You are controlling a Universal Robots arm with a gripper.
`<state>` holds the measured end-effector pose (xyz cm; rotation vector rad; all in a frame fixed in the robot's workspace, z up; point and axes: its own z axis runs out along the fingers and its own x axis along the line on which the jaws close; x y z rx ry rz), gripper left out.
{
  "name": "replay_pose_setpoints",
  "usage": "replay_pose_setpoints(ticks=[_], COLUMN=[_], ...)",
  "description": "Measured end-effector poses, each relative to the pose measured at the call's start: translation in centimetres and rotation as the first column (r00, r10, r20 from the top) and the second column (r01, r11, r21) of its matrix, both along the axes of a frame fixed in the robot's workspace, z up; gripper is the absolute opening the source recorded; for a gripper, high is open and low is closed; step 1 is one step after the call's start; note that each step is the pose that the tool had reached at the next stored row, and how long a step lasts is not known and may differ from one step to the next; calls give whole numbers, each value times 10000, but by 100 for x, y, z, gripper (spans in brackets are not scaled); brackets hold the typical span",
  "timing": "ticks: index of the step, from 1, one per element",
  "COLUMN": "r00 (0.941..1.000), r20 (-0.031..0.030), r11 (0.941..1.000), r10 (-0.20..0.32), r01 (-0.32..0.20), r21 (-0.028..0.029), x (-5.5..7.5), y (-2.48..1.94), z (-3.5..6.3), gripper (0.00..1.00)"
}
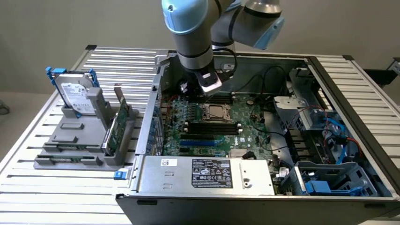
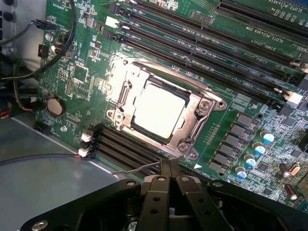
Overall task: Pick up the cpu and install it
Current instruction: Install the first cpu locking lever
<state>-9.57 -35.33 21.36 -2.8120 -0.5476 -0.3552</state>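
The cpu (image 2: 159, 108), a flat silvery square, lies inside the metal socket frame (image 2: 204, 108) on the green motherboard (image 2: 245, 103). In the exterior view the cpu (image 1: 219, 112) sits in the socket at the middle of the open computer case. My gripper (image 2: 168, 168) hovers above the board just beside the socket, apart from the chip. Its black fingers are pressed together with nothing between them. In the exterior view the gripper (image 1: 209, 87) hangs just behind the socket.
Black memory slots (image 2: 125, 147) flank the socket, and cables (image 2: 53, 53) run along the board's edge. A power supply box (image 1: 206, 173) fills the case front. On the exterior view's left, a grey holder (image 1: 72, 140) carries a hard drive (image 1: 78, 96) and a green card (image 1: 115, 127).
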Motion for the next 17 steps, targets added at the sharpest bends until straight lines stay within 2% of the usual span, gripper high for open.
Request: replay_pose_setpoints(ticks=[5, 11, 17], r00=[9996, 9978, 9947], r20=[-10, -8, -3], r11=[9996, 9977, 9946], r10=[284, 661, 1029], r01=[-284, -661, -1029], r21=[39, 136, 146], x=[18, 30, 45], y=[0, 5, 6], z=[-19, -38, -72], gripper=[11, 11, 11])
